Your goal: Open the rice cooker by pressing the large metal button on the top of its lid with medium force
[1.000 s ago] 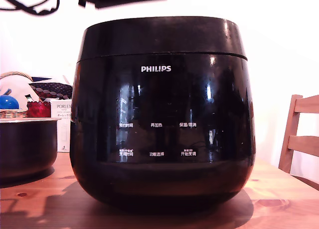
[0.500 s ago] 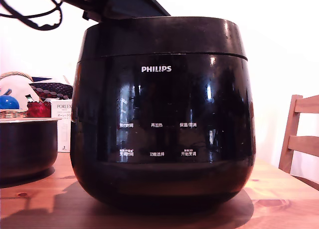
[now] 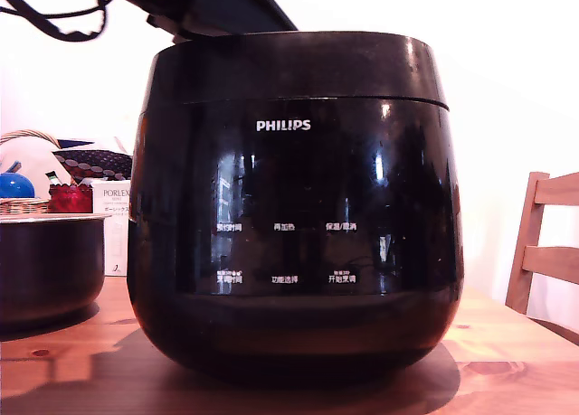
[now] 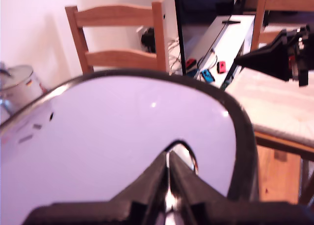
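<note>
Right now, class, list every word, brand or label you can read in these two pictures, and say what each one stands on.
"PHILIPS": white, on the front of the rice cooker, just under the lid.
Six small white Chinese labels lower on the rice cooker's front: too small to read reliably.
"PORLEX": on the white box at the exterior view's left; the finer print beneath is too small to read.
Wrist view: no readable text.

One rice cooker with one lid on one wooden worktop. One dark metal pot, one wicker basket, one blue ball, one red glass, one white box. One gripper. Two wooden chairs in the wrist view
</note>
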`<action>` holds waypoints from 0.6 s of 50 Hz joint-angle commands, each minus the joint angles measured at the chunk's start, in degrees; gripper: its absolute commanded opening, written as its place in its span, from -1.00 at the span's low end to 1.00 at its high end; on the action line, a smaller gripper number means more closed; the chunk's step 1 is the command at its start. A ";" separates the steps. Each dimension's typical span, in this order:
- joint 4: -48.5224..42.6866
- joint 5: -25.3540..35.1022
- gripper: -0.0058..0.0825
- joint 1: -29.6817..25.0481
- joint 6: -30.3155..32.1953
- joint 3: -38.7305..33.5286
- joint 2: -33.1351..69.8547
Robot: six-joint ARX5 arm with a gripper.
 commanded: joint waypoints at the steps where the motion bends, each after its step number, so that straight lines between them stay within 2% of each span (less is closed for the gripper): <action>1: -6.36 -1.60 -0.91 0.26 0.46 -5.18 4.11; 7: -6.32 -1.66 -0.91 0.24 0.94 -5.20 4.11; 12: -2.93 -0.74 -0.91 0.24 0.81 -5.18 3.93; 18: 4.74 1.92 -0.91 0.24 -3.61 -5.11 3.52; 19: 5.95 2.47 -0.91 0.24 -6.47 -5.07 3.41; 21: 8.39 3.28 -0.91 0.24 -7.04 -5.03 3.13; 22: 9.60 3.48 -0.91 0.24 -9.49 -5.01 3.10; 30: 16.31 3.82 -0.91 0.22 -13.73 -4.94 0.68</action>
